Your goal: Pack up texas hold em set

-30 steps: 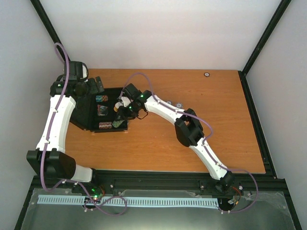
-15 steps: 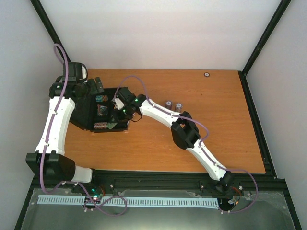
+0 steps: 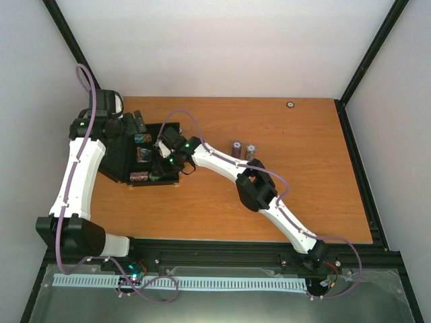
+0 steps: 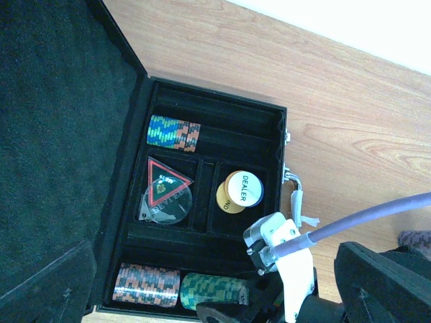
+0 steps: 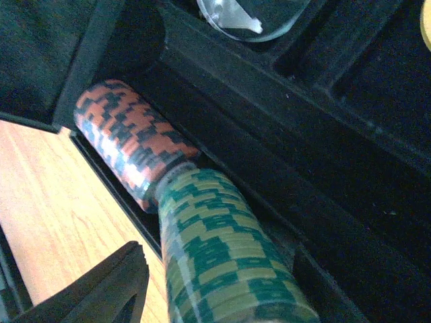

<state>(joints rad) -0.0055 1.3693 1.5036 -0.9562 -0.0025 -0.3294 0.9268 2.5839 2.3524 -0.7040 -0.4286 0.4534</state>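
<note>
The black case (image 3: 118,158) lies open at the table's left, lid flat to the left. In the left wrist view its tray (image 4: 202,232) holds a blue-orange chip stack (image 4: 174,132), a dark triangular token (image 4: 165,178) under a clear disc, dealer discs (image 4: 241,190), an orange stack (image 4: 147,284) and a green stack (image 4: 214,289). My right gripper (image 3: 163,163) is open astride the green stack (image 5: 222,269), which lies in the near slot against the orange stack (image 5: 131,138); wood shows between its left finger (image 5: 101,289) and the stack. My left gripper (image 3: 135,122) hovers open above the case's far side.
Two dark chip stacks (image 3: 237,148) (image 3: 250,149) stand on the table right of the case, beside the right arm. A small round disc (image 3: 291,104) lies near the far edge. Black frame posts stand at the table's back corners.
My right gripper has moved left and down into the case's near slot, at the green stack. The two stacks on the table came out from behind the arm. The left arm barely moved.
</note>
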